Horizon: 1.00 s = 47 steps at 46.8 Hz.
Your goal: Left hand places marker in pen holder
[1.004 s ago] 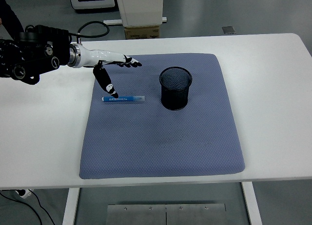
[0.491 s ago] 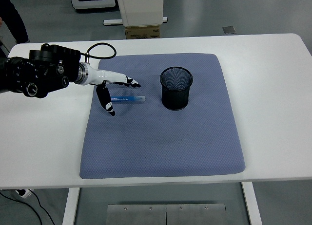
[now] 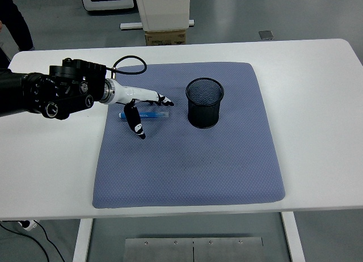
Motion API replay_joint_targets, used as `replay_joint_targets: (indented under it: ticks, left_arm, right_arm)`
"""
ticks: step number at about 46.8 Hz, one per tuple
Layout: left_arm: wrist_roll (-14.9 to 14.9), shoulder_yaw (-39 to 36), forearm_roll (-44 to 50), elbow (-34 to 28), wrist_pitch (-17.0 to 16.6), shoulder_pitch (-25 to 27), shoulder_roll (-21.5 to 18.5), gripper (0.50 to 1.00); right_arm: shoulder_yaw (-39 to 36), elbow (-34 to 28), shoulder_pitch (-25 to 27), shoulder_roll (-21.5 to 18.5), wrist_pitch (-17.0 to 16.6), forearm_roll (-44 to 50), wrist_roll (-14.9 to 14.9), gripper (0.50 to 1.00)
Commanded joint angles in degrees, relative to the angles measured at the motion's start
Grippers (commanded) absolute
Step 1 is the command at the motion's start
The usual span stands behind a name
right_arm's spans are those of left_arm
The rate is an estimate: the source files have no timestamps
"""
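The left hand [image 3: 143, 106] has advanced over the marker [image 3: 148, 115], fingers spread, thumb dropped in front, gripping nothing. Marker unmoved; pen holder [image 3: 205, 102] empty; grasp imminent.

Bright, even overhead light, no harsh glare. White desk [image 3: 317, 131] near blown-out, little surface detail. Soft short shadows under the pen holder [image 3: 204, 102] and left hand [image 3: 144, 103]. Focus sharp throughout; slight wide-angle curve at desk's edges.

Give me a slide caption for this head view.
Left robot hand, fingers spread, over a blue marker lying on the mat beside a black mesh pen holder.
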State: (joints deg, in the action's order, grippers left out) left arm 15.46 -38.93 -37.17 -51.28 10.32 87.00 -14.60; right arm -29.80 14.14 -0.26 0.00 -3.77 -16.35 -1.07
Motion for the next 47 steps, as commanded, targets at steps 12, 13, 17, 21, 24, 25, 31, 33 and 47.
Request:
replay_joint_targets:
  ticks: [12,13,17,21,24,25,31,33,47]
  left_arm:
    - [0.01,-0.01,-0.18,0.04,0.31,0.02,-0.17,1.000]
    - [0.01,-0.01,-0.19,0.04,0.31,0.02,-0.17,1.000]
    - [0.01,-0.18,-0.71,0.04,0.40,0.10,-0.25,1.000]
    - [0.01,-0.27,-0.89,0.04,0.40,0.19,-0.43,1.000]
    - [0.01,-0.53,-0.89,0.04,0.49,0.28,-0.52,1.000]
    - [0.01,-0.53,-0.89,0.13,0.40,0.28,-0.52,0.983]
    - [0.01,-0.62,-0.98,0.13,0.49,0.37,-0.43,0.900]
    - [0.01,-0.62,-0.98,0.13,0.49,0.28,-0.26,0.874]
    - [-0.08,-0.62,-1.67,0.13,0.49,0.19,-0.08,0.862]
  right_arm:
    - [0.00,0.01,0.00,0.00,-0.01,0.00,-0.07,1.000]
    - [0.00,0.01,0.00,0.00,-0.01,0.00,0.01,1.000]
    - [0.00,0.01,0.00,0.00,-0.01,0.00,-0.07,1.000]
    - [0.00,0.01,0.00,0.00,-0.01,0.00,0.01,1.000]
    - [0.00,0.01,0.00,0.00,-0.01,0.00,0.01,1.000]
    - [0.00,0.01,0.00,0.00,-0.01,0.00,-0.07,1.000]
    - [0.00,0.01,0.00,0.00,-0.01,0.00,0.01,1.000]
    - [0.00,0.01,0.00,0.00,-0.01,0.00,-0.07,1.000]
    - [0.00,0.01,0.00,0.00,-0.01,0.00,0.01,1.000]
